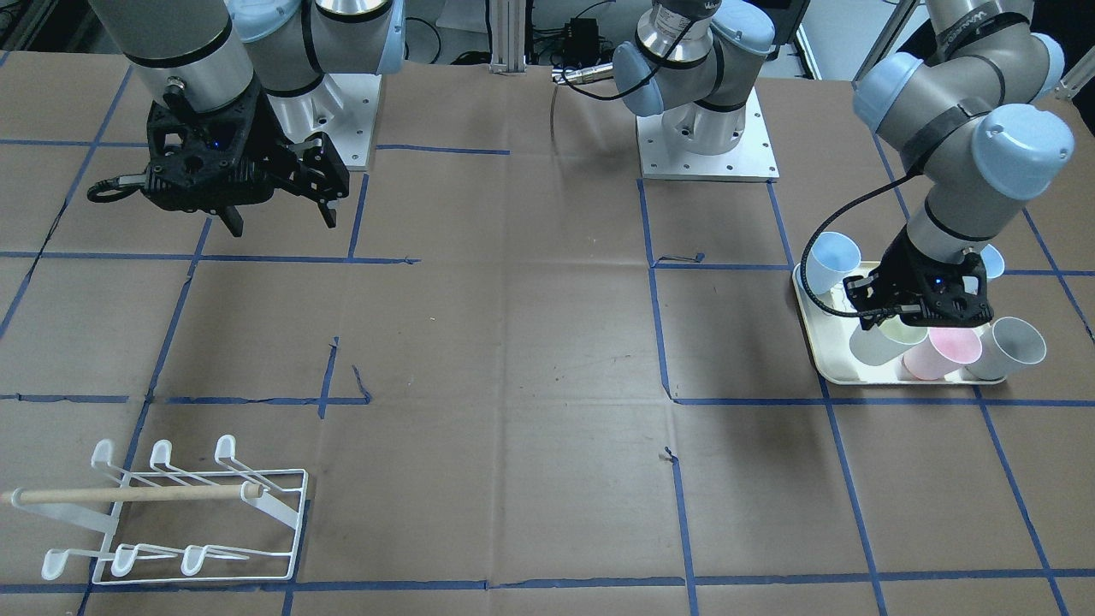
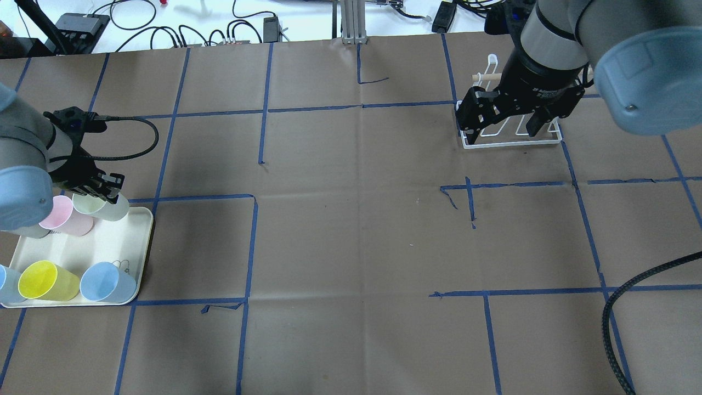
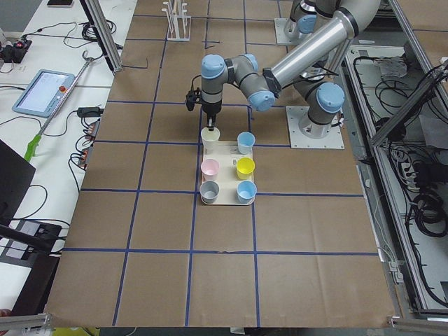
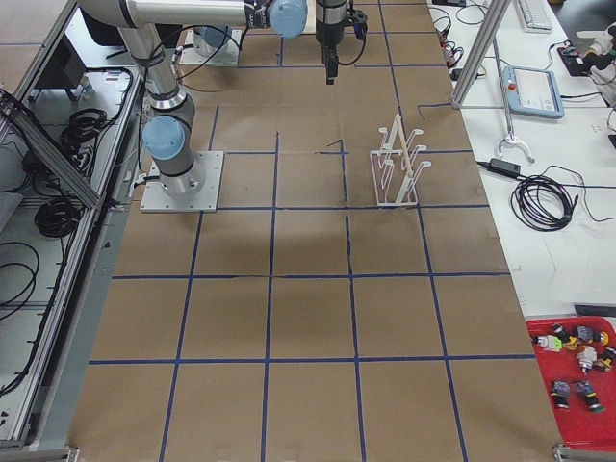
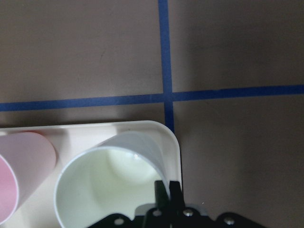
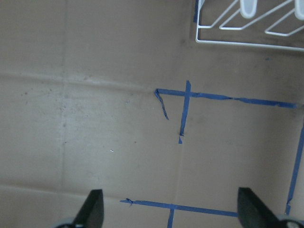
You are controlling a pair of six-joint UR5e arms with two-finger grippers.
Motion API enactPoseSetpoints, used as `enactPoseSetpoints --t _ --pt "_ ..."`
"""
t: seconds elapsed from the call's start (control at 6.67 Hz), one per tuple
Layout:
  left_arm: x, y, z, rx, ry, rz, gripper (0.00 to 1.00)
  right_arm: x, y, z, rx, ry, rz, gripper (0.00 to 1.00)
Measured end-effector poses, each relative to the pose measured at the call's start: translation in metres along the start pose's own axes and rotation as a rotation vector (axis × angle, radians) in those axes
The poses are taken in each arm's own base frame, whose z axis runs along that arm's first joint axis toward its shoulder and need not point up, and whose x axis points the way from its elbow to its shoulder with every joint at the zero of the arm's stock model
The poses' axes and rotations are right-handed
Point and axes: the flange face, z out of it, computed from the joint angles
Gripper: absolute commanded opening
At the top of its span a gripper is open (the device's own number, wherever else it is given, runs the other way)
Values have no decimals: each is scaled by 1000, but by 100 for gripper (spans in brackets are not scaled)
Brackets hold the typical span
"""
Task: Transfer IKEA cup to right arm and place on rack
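Five plastic cups (image 3: 227, 168) stand mouth-up in two rows on the cream tray (image 2: 140, 241) at the robot's left end of the table (image 1: 513, 342). Two are blue, one yellow, one pink and one grey. The sixth is the pale green cup (image 5: 104, 190), a plain tapered tumbler, almost white with a faint green tint and glossy inside. It is held just above the tray corner on the side away from the robot and toward the middle of the table, just beside the pink one.

The left gripper (image 5: 167, 192) points straight down and is lifting it. Its two fingers (image 5: 175, 192) are drawn close together, with the cup's wall pinched between them at the rim. One finger is inside the mouth and the other outside, on the side next to the tray's edge.

The right gripper (image 1: 278, 214) hangs high over the robot's own side of the table. Its fingers are spread wide and hold nothing. The white wire rack (image 1: 171, 512), with a wooden dowel (image 1: 128, 494) laid across it, stands well apart from it on the operators' side.

White lettering runs along a black band on the left arm, and small print circles the right wrist. Both are too small for me to read. A small dark scribble marks the tray floor near a blue cup.
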Motion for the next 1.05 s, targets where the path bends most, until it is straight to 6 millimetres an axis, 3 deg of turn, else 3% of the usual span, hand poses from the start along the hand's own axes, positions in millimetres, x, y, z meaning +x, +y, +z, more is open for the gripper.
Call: enactPoseSetpoints --t 0.45,0.6,1.05 --pt "-6 -12 -143 -22 67 -1 0 -22 -17 44 214 -231 -36 100" --pt "-4 -17 -170 -3 107 1 0 -30 -15 56 275 -343 -52 100" --pt "16 -36 -191 198 300 50 0 -44 0 64 340 -656 125 100"
